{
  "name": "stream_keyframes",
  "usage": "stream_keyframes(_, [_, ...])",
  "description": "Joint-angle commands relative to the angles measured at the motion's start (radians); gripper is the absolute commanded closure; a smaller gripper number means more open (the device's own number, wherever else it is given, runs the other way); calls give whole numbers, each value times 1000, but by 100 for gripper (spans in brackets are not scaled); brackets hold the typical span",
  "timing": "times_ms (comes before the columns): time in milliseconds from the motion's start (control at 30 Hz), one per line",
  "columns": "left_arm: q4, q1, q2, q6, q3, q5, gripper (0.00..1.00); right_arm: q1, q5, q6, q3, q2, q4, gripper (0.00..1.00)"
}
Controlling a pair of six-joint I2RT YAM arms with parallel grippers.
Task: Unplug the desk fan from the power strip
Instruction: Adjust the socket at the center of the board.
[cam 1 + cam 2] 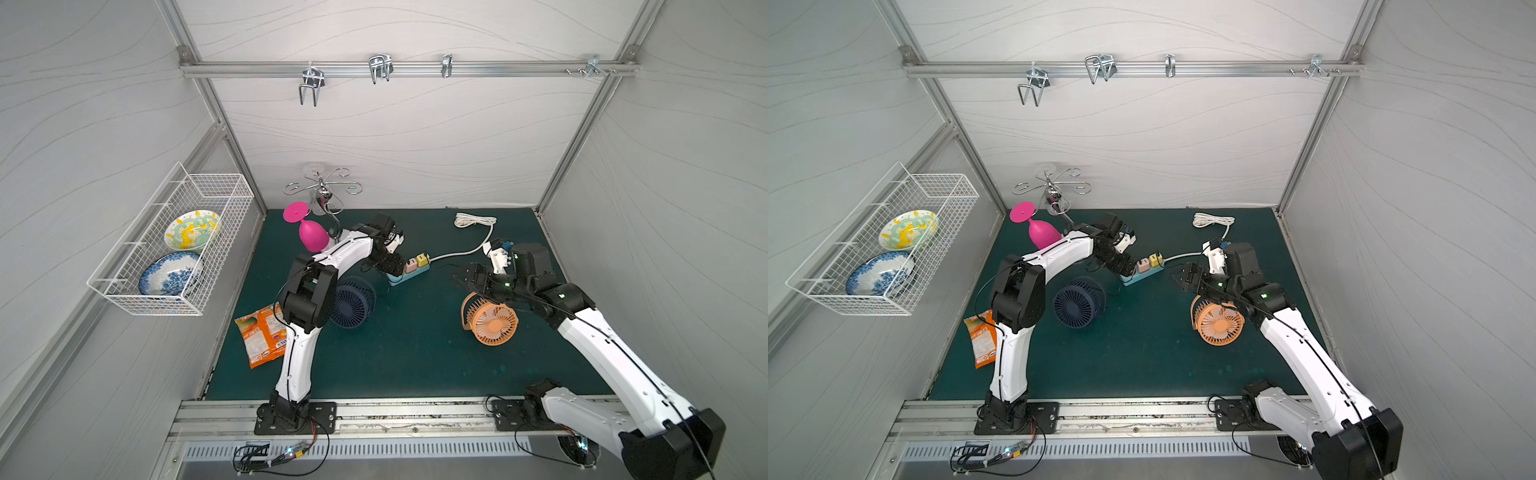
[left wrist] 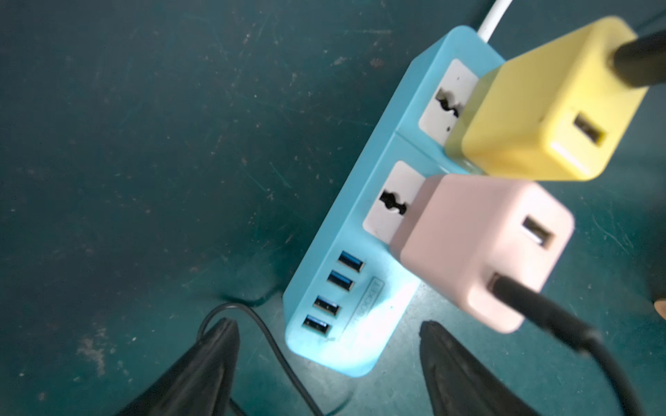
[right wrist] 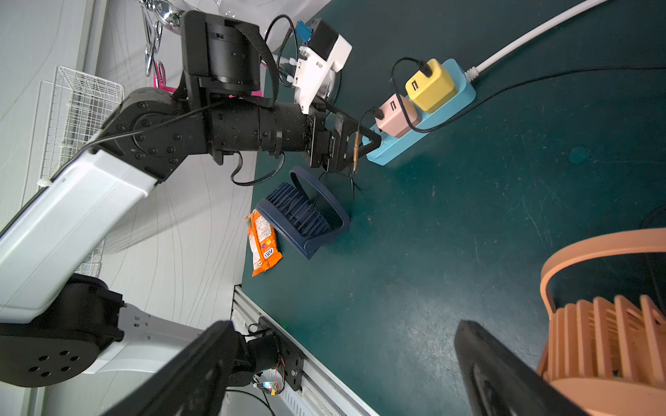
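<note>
Pink adapter point(image 2: 479, 248), yellow adapter point(image 2: 540, 104) on power strip point(image 2: 338, 230)

Robot lab cell, aluminium frame point(image 1: 407, 69), white panel walls point(image 1: 395, 137), green mat point(image 1: 415, 345)

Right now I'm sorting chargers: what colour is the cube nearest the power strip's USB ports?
Pale pink; the charger cube shows best in the left wrist view.

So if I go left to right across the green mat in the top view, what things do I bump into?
Snack bag → blue fan → power strip → orange fan.
</note>
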Motion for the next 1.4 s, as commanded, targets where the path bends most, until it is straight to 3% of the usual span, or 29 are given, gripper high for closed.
stream_keyframes(0, [24, -7, 41, 19, 3, 27, 21, 4, -16, -8, -3, -10, 8, 1])
stream_keyframes(433, [32, -36, 64, -8, -7, 79, 30, -4, -21, -17, 2, 2, 8, 1])
stream_keyframes(700, [80, -85, -16, -48, -102, 63, 37, -14, -1, -10, 20, 46, -4, 1])
stream_keyframes(1000, [251, -106, -99, -146, -298, -57, 31, -2, 110, 2, 257, 259, -217, 7])
stream_keyframes(1367, [386, -106, -155, -167, -366, -48, 32, 68, 189, 14, 544, 591, -410, 18])
